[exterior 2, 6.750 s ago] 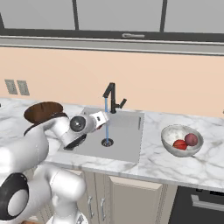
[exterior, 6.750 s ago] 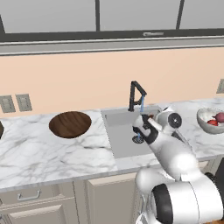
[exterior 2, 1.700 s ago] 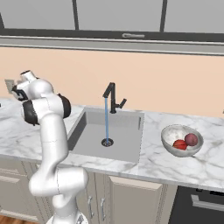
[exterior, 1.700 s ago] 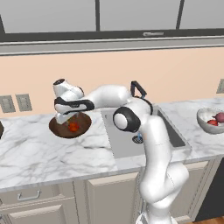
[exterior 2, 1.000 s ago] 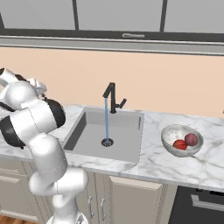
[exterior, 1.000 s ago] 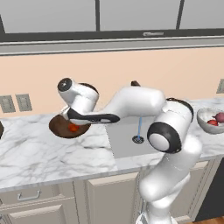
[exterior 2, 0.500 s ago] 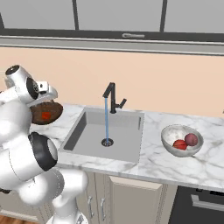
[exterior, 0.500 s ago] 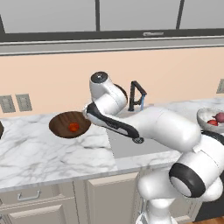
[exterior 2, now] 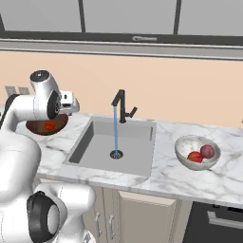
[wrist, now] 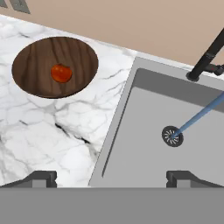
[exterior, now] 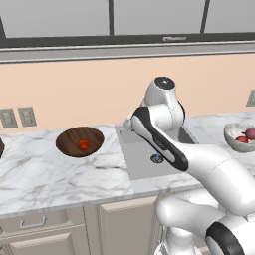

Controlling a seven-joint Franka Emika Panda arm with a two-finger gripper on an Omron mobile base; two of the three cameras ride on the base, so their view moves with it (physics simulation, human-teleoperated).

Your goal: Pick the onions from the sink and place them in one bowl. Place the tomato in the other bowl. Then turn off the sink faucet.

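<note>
The glossy orange-red tomato lies in the wide wooden bowl on the counter left of the sink. My gripper hovers open and empty over the sink's left rim, its fingertips spread wide. Water runs from the black faucet down to the drain. A deep red onion and a mauve-pink onion rest in the pale grey-white bowl right of the sink. In the left base view, my arm hides the faucet; the tomato shows in the wooden bowl.
Marble counter runs on both sides of the basin, with a peach wall behind. Wall outlets sit at the far left. Cabinet fronts lie below the counter edge.
The tomato has been carried from the sink and left in the wooden bowl. The arm has since swung right from above that bowl to the sink's left edge.
</note>
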